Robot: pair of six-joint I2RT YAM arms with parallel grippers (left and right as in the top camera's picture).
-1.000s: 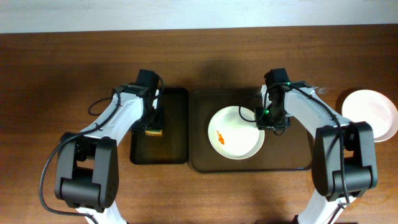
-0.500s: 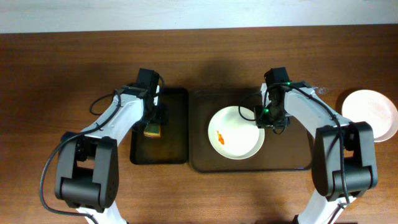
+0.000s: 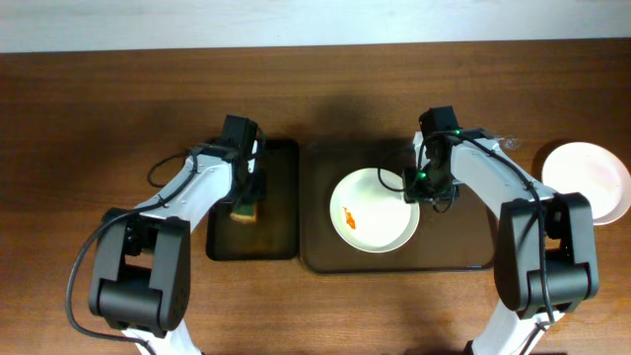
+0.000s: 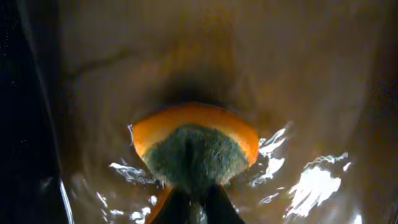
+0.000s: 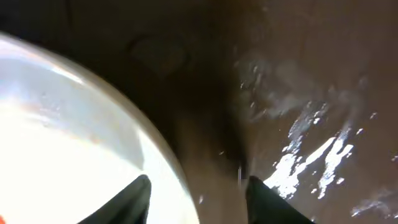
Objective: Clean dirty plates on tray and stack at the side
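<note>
One white plate [image 3: 380, 229] with an orange smear [image 3: 348, 217] lies on the brown tray [image 3: 463, 251]. My right gripper [image 3: 431, 194] is open, low over the plate's right rim. In the right wrist view its fingers [image 5: 196, 196] straddle the rim of the plate [image 5: 68, 143], one over the plate and one over the tray [image 5: 298, 93]. Another clean white plate [image 3: 589, 181] lies on the table at the far right; I cannot tell if it is a stack. My left gripper [image 3: 246, 202] is shut on an orange-and-green sponge [image 4: 196, 146] over the black tray.
The narrower black tray [image 3: 278, 222] lies just left of the brown tray, its wet surface [image 4: 311, 74] filling the left wrist view. The brown tray's right part is bare. The wooden table [image 3: 79, 128] spreads around both trays.
My left gripper has shifted slightly right and forward with the sponge over the black tray. The right gripper and the plate have not moved.
</note>
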